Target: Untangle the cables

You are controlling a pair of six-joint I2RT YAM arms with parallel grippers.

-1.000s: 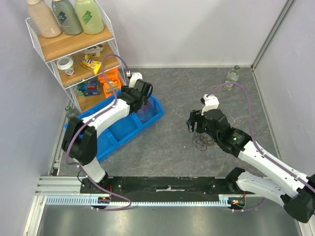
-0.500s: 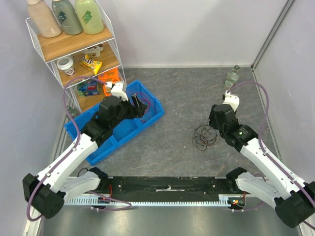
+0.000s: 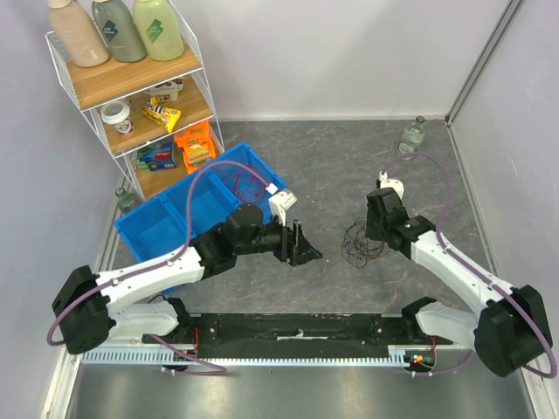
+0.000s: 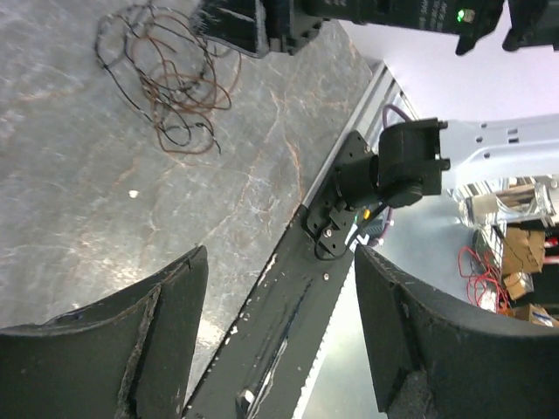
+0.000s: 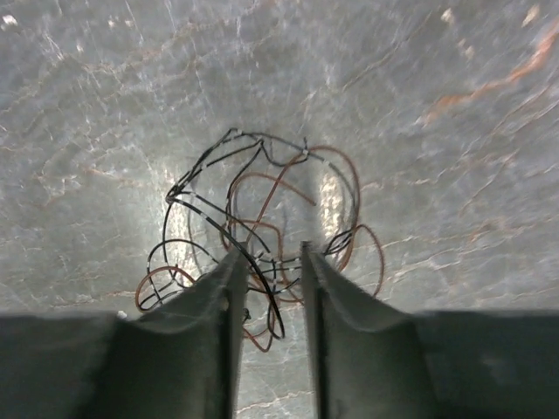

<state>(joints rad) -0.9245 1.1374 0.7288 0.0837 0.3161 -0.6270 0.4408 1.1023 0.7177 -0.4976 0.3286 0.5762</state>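
Left arm [image 3: 153, 277] swung from blue bin [image 3: 166, 223] toward cables [image 3: 360, 242].

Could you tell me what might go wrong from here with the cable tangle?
The right end effector straddles several crossed strands of the cables; closing there may pinch them all and lift the whole knot.
The open left end effector holds nothing, so a one-sided pull could tighten loops.

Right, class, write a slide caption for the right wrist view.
Right gripper, fingers slightly apart, poised over tangled black and red cables on the table.
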